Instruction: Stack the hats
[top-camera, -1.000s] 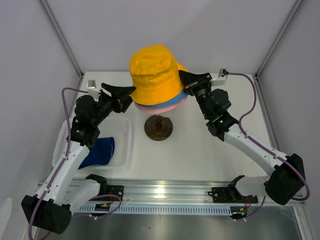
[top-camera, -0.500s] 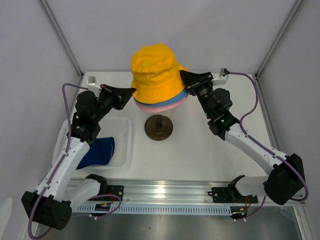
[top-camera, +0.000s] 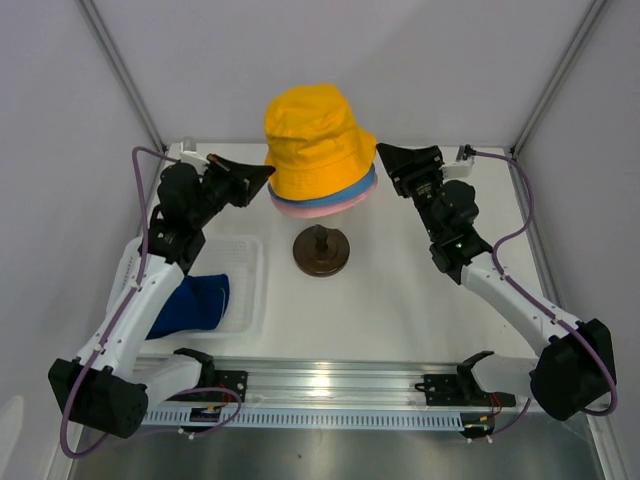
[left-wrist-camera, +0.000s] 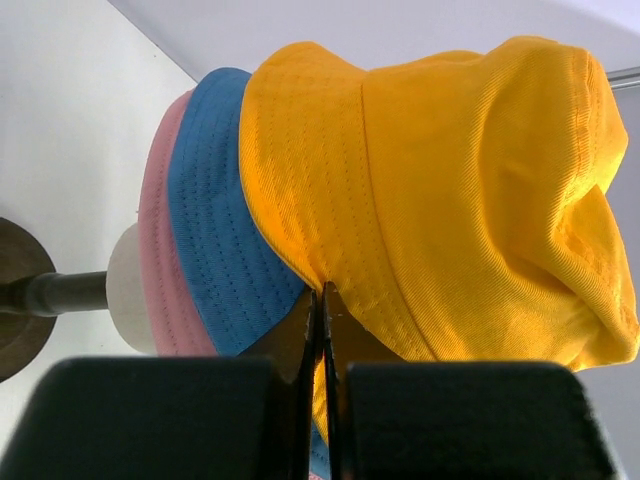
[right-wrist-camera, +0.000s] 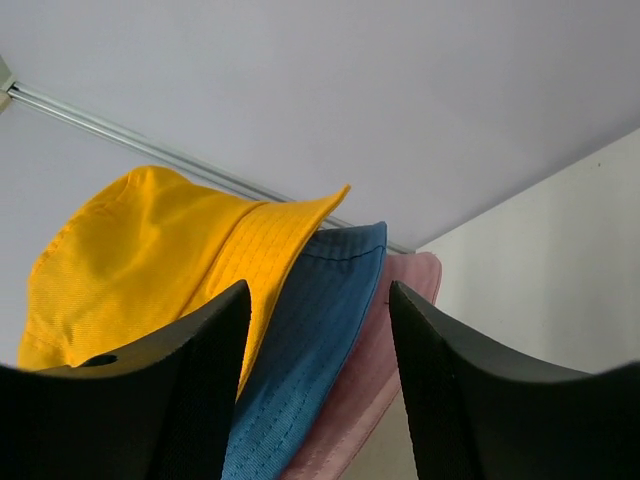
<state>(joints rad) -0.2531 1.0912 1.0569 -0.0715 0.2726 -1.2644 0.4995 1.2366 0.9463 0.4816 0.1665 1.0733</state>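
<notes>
The two arms have swapped roles in the last second. The left end effector (top-camera: 266, 173), which stood open at the 9 o'clock side of the stack, has clamped shut, and the left wrist view shows its tips meeting right on the brim edge of the yellow hat (top-camera: 315, 140), apparently pinching that fabric. The right end effector (top-camera: 388, 164), shut on the 3 o'clock brim a second ago, has spread its jaws and drawn slightly clear, with nothing between them. The yellow hat sits on top of the light blue hat (top-camera: 357, 191) and the pink hat (top-camera: 310, 211) on the head form (left-wrist-camera: 128, 290), toward 12 o'clock on the tabletop (top-camera: 400, 300). This looks like settling the third hat's brim, one side at a time. The navy hat (top-camera: 195, 305) lies in the clear tray (top-camera: 246, 250) at 8 o'clock, not yet stacked.
</notes>
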